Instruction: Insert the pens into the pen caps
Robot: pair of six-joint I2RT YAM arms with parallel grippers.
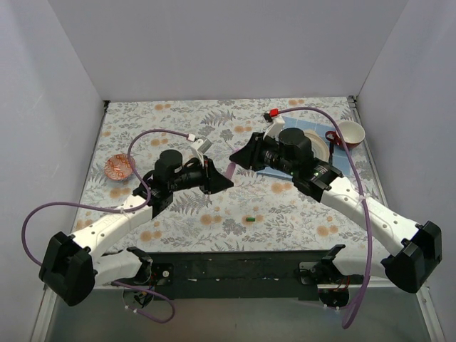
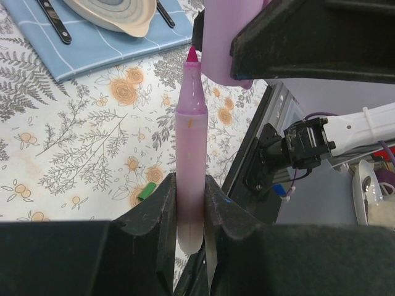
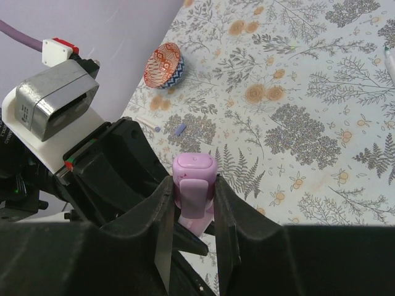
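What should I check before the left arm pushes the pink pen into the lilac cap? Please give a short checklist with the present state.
1. The left gripper is shut on the pink pen: ok.
2. The right gripper is shut on the lilac cap: ok.
3. The pen tip is bare and points towards the cap: ok.
4. The tip is centred on the cap's opening: cannot tell. In the left wrist view it sits by the cap's edge, and the opening is hidden.
5. The green cap lies on the table, apart from both arms: ok.
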